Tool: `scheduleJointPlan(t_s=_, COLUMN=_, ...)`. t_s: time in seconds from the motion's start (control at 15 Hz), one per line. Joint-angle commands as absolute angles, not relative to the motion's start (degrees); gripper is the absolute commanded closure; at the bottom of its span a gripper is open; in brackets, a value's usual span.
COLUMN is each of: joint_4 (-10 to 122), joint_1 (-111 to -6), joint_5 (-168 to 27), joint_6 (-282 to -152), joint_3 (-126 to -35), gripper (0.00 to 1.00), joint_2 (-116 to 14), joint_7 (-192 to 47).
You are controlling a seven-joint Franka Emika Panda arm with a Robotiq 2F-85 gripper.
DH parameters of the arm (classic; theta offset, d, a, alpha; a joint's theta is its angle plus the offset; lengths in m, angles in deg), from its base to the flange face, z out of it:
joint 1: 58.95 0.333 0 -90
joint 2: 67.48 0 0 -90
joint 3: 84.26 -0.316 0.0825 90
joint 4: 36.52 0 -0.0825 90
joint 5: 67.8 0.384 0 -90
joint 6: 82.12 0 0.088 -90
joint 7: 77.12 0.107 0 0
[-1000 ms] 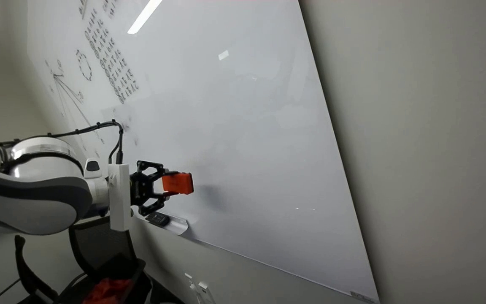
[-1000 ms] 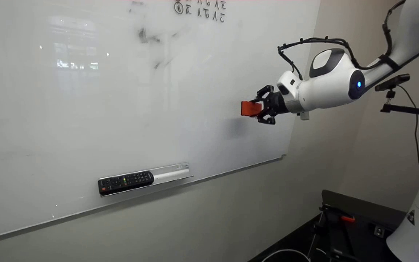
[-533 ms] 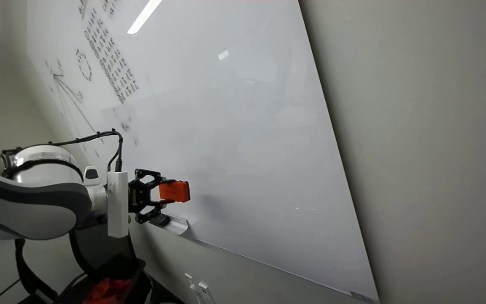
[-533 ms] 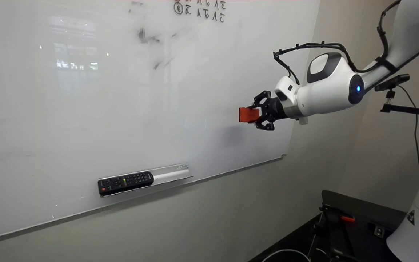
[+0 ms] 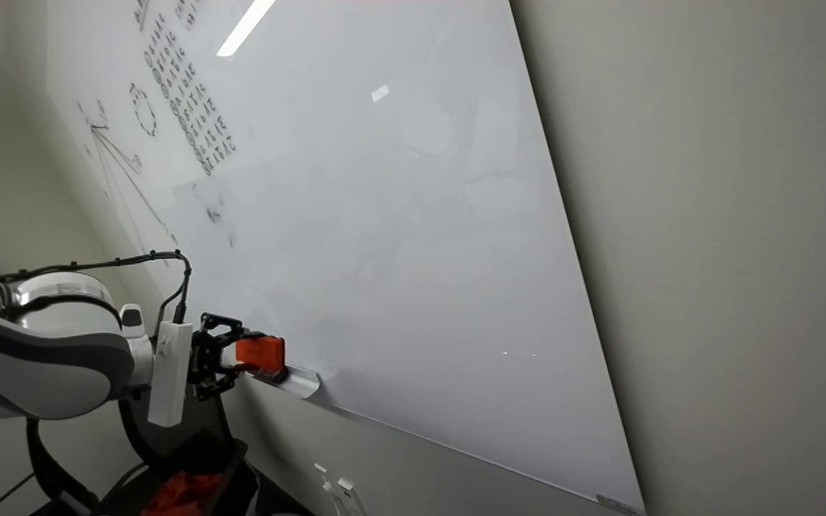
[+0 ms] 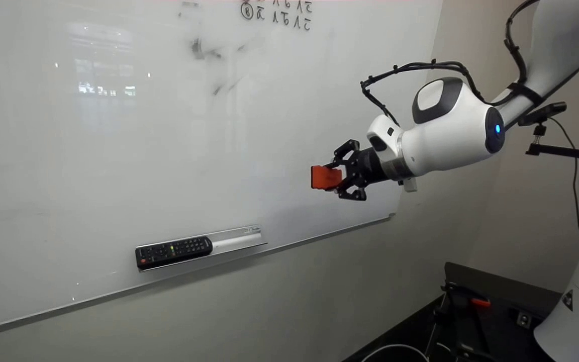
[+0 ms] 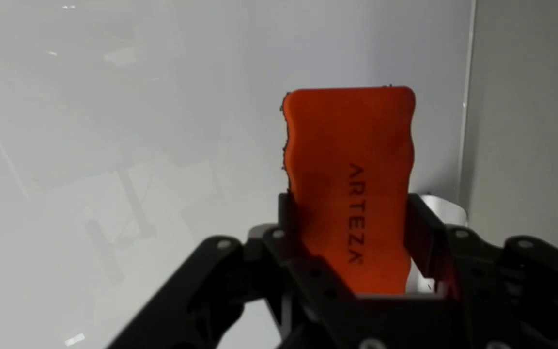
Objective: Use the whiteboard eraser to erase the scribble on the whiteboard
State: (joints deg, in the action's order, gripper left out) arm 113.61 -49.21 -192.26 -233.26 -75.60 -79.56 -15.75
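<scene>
Whiteboard (image 6: 143,161): one. Gripper (image 7: 349,213): one, clamped on the eraser (image 6: 322,177). Eraser: orange-red, apart from the whiteboard. Dark smudges (image 6: 197,49), higher up: the scribble, perhaps; too blurred to confirm. Step, judged: lowering toward the tray; next, set the eraser down, release.

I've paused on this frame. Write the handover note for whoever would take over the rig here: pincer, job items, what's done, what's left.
Pincer state: the pincer is shut on the eraser, one finger at each side.
Where: the eraser is in front of the lower board, apparently off its surface. The scribble shows higher up as dark smudged marks. A remote lies in the tray.
Done: eraser gripped. Whether any wiping has happened, I can't tell.
Left: scribble not erased; probably lower the eraser to the tray and release it.
</scene>
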Motion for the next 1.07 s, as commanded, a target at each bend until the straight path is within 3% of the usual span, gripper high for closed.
scheduleJointPlan(t_s=0.0, joint_4=106.4, joint_1=-45.96, joint_5=-190.45, joint_6=-234.18, joint_3=-77.26, gripper=0.69, joint_2=-69.86, joint_7=-10.02)
scheduleJointPlan(t_s=0.6, joint_4=87.86, joint_1=-52.39, joint_5=-177.3, joint_6=-234.78, joint_3=-87.28, gripper=0.69, joint_2=-49.76, joint_7=-20.25)
scheduleJointPlan(t_s=0.67, joint_4=92.22, joint_1=-50.35, joint_5=-179.72, joint_6=-233.35, joint_3=-85.22, gripper=0.69, joint_2=-53.41, joint_7=-16.55)
scheduleJointPlan(t_s=0.73, joint_4=91.08, joint_1=-50.49, joint_5=-179.25, joint_6=-233.35, joint_3=-85.54, gripper=0.44, joint_2=-52.06, joint_7=-17.12)
scheduleJointPlan(t_s=1.0, joint_4=91.21, joint_1=-50.43, joint_5=-179.25, joint_6=-233.35, joint_3=-85.46, gripper=0.44, joint_2=-51.79, joint_7=-17.04)
